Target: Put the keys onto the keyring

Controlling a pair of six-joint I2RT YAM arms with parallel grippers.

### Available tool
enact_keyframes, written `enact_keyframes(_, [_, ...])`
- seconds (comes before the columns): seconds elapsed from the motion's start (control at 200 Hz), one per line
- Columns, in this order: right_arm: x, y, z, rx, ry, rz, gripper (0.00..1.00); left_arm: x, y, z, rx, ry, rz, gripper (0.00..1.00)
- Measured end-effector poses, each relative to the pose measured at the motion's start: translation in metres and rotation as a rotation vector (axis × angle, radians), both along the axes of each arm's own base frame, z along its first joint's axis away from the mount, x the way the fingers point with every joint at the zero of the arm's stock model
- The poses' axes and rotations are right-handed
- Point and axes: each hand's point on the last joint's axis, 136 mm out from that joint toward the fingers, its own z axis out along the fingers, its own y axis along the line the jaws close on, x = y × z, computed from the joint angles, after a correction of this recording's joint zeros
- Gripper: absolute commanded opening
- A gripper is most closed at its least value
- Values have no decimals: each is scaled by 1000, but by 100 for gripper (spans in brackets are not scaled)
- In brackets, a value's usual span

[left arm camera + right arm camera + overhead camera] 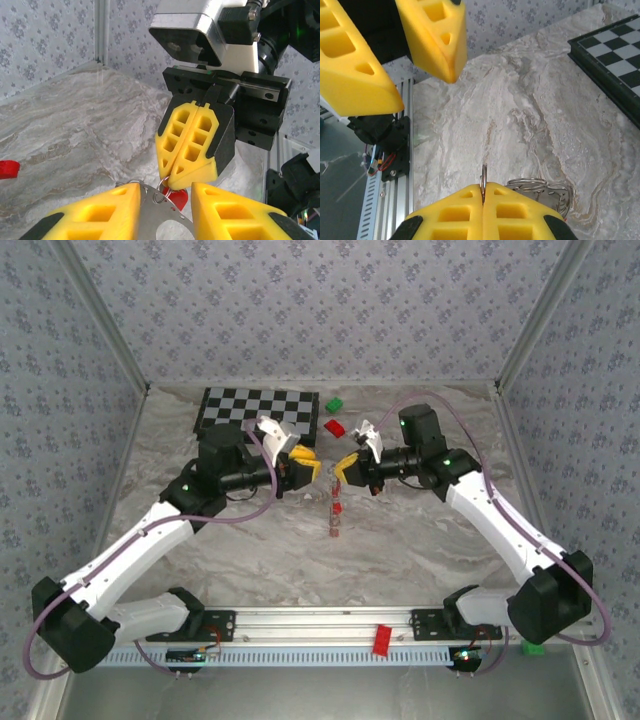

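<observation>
One thin grey metal keyring stood edge-on, a sliver of wire rising from between the fingertips of the right gripper. The keys hung just below those fingertips. They were large against the yellow pads, and one red plastic head showed clearly. From above, they dangled as red bits under the gap between the two grippers, over the marble table.

The right gripper's jaws were pressed together, pinching the keyring's wire. More grey wire loops lay just beside its fingers. Whether they belonged to the same ring could not be told.

The left gripper faced it tip to tip. Its jaws stood clearly apart, and no pad could be seen touching anything. In the left wrist view the ring and the red key head sat between and just ahead of its spread fingers, close to them.

A chessboard lay beyond the left gripper. A green block and a red block lay just beyond the gap between the grippers. Another red block sat on the rail between the arm bases, well behind both grippers. Nothing stood between the two sets of fingertips apart from the ring and keys.
</observation>
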Motion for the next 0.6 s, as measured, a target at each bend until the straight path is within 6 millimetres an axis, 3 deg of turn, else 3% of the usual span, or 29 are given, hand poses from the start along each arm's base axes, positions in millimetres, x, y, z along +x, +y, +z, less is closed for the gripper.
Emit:
enact_keyframes(0.295, [-6,0,-7,-14,11,37,0,4,-2,-31,151,50,-30,31])
enact_keyframes(0.6, [-11,8,-9,-3,21,76,0,-8,-2,-28,210,50,-107,30])
